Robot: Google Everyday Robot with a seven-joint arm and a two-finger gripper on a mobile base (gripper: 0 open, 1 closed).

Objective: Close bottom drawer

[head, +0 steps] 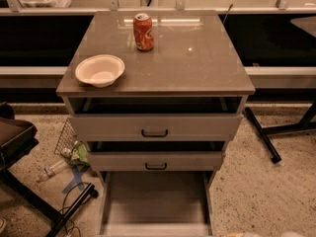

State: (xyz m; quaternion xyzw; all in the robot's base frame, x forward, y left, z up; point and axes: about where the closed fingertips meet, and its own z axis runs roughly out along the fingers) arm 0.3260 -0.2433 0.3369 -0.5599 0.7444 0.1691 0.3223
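At 6 o'clock, below the two upper drawers [155,127], the bottom drawer [156,206] stands pulled far out, its front at the frame's lower edge. Only a pale sliver of the end effector [238,235] shows at 5 o'clock, just beside the drawer's right corner; whether it is apart or together cannot be told. Doing this well likely means meeting the front near its middle and pushing straight toward 12 o'clock, so the tray does not skew.
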